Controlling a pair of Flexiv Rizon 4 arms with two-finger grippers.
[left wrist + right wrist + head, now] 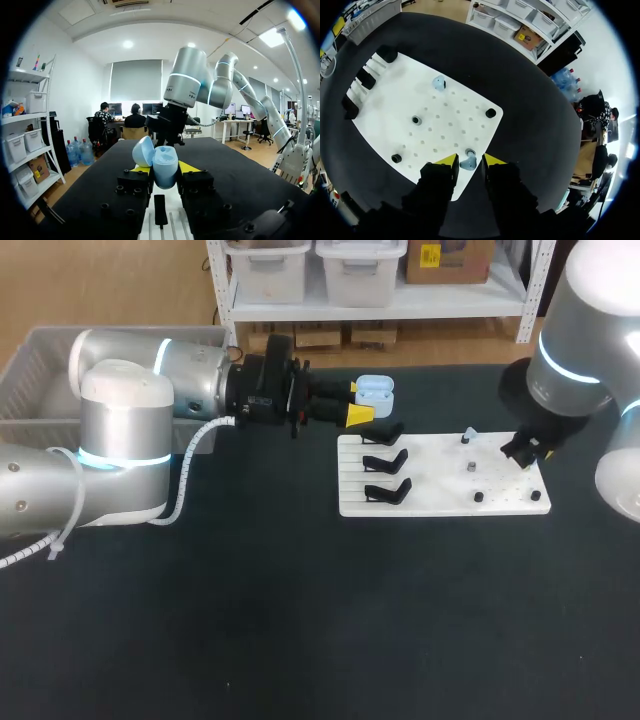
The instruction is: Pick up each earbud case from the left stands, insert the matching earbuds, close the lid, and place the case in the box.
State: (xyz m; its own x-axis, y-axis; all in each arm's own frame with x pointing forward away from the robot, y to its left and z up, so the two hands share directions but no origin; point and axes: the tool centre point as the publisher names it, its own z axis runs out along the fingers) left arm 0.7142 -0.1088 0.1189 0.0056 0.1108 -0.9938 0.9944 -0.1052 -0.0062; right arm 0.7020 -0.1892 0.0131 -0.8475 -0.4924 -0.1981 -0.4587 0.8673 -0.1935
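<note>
My left gripper (357, 403) is shut on a light-blue earbud case (376, 390) held above the table behind the white board (445, 502). In the left wrist view the case (165, 167) sits between the yellow fingertips (141, 170) with its lid (143, 151) open. My right gripper (525, 452) hangs over the board's right end. Its fingers (447, 160) are shut on a light-blue earbud (468, 163) on a peg. A second earbud (438, 83) (470, 433) stands further along the board.
Three black stands (385, 460) line the board's left side, all without cases. Small grey and black pegs (470, 467) dot its right half. A grey bin (40, 360) sits at the far left behind my left arm.
</note>
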